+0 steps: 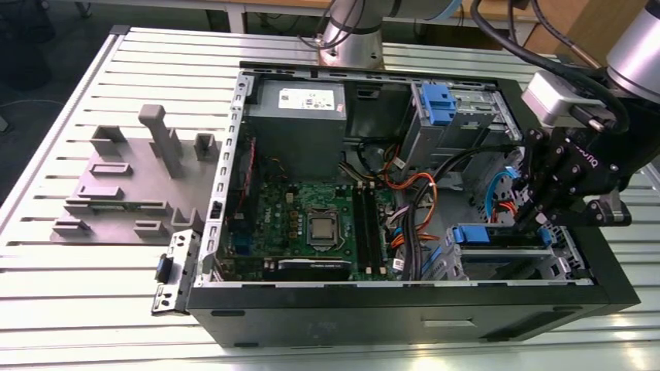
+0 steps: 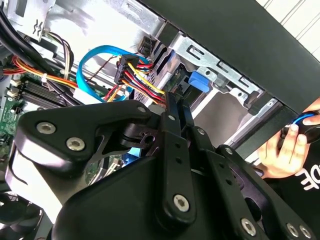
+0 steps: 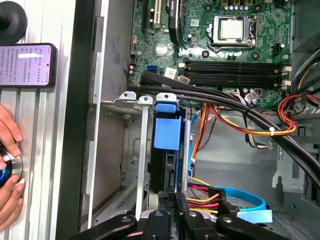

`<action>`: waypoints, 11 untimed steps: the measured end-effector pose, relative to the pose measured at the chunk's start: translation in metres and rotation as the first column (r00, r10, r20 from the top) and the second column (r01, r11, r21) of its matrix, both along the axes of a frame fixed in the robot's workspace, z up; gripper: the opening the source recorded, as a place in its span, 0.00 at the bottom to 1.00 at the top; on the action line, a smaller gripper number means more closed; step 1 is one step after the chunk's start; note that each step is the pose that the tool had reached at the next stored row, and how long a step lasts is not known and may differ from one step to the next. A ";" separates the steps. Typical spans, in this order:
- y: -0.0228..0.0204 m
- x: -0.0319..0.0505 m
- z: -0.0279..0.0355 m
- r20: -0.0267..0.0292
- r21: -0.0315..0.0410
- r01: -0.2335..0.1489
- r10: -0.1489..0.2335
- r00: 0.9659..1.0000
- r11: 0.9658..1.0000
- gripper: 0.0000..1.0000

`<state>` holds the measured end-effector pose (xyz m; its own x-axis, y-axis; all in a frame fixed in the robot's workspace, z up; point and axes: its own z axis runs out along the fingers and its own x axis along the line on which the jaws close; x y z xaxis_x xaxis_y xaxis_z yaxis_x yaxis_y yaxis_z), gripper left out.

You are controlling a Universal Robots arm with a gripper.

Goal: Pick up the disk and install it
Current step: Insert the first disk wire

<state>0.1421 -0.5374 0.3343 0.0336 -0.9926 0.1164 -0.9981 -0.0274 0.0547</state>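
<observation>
The disk [image 1: 484, 236] stands edge-on in the drive cage [image 1: 565, 259] at the case's front corner, on the exterior view's right. Its blue bracket tab [image 3: 166, 127] faces the motherboard, its dark body runs back along the slot, and its face is hidden. My gripper [image 1: 526, 222] hangs inside the case just behind the disk. In both wrist views the two black fingers [image 3: 166, 205] lie close together, shut, in line with the disk's rear end. The blue tab [image 2: 198, 81] sits just beyond the gripper [image 2: 176, 102]. I cannot tell whether the tips touch the disk.
Orange, yellow and blue cables [image 3: 235, 197] loop beside the cage. The motherboard [image 1: 309, 216], a grey power supply [image 1: 299, 116] and another blue-tabbed drive [image 1: 438, 100] fill the case. A grey fixture [image 1: 124, 178] stands on the slatted table. A person's hand [image 3: 7, 170] and a phone [image 3: 25, 65] are outside the case wall.
</observation>
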 end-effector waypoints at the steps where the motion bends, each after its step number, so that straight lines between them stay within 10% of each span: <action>1: 0.0000 0.0000 0.0000 0.000 0.000 0.002 -0.002 1.000 1.000 0.16; 11: 0.0000 0.0005 -0.0001 0.000 0.000 0.011 -0.011 1.000 1.000 0.16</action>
<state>0.1426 -0.5374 0.3342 0.0226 -0.9930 0.1163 -0.9984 -0.0163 0.0547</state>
